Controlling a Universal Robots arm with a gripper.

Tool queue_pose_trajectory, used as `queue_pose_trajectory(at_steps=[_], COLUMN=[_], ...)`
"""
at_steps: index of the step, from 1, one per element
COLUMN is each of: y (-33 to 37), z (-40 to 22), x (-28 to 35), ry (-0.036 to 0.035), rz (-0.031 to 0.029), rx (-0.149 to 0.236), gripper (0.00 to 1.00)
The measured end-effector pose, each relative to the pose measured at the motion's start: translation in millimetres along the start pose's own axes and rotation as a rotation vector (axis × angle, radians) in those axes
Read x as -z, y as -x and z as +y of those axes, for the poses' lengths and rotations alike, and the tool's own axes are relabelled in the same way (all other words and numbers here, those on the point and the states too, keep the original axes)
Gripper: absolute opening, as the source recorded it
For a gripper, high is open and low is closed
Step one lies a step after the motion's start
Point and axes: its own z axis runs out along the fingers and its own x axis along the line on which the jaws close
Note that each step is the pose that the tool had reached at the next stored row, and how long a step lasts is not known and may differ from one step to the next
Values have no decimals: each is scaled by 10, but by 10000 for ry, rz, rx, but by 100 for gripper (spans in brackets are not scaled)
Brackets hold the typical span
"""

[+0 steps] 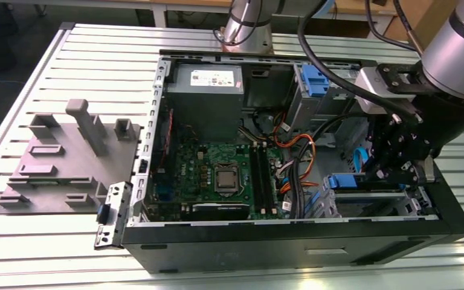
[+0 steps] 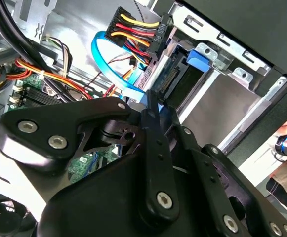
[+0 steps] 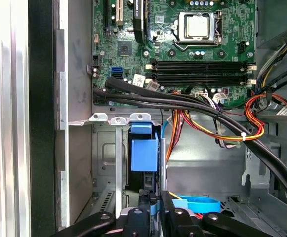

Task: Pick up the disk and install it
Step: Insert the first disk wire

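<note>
The gripper (image 3: 154, 200) was closed on the blue-framed disk (image 3: 144, 157), held on edge inside the open computer case (image 1: 296, 244). The disk sat partly in the metal drive bay (image 3: 114, 148), beside the motherboard (image 3: 173, 39).

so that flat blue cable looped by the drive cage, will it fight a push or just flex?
Probably flexes: the flat blue cable holds a loose curved loop, so it looks springy, not rigid. It seems thin and light, unlikely to resist much. It may spring back toward the disk, where the gripper sits.
</note>
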Motion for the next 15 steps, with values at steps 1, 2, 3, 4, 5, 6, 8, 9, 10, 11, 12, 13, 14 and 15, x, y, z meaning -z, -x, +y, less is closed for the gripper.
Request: queue_pose_trajectory(at_steps=[1, 2, 3, 4, 5, 6, 8, 9, 10, 11, 12, 13, 14, 15], y=[0, 0, 0, -1, -1, -2, -2, -2, -2, -2, -2, -1, -1, -2], z=[0, -1, -1, -2, -5, -5, -7, -7, -13, -27, -42, -48, -48, -50], x=[9, 25, 50, 78, 163, 196, 235, 234, 234, 234, 234, 234, 234, 234], ry=[0, 0, 0, 0, 0, 0, 0, 0, 0, 1, 2, 2, 2, 2], rz=[3, 0, -1, 0, -2, -2, 0, -3, -3, -3, -1, -1, -1, -1], rx=[0, 0, 0, 0, 0, 0, 0, 0, 2, 1, 1, 1, 0, 0], gripper=[24, 24, 24, 24, 24, 24, 24, 24, 24, 24, 24, 24, 24, 24])
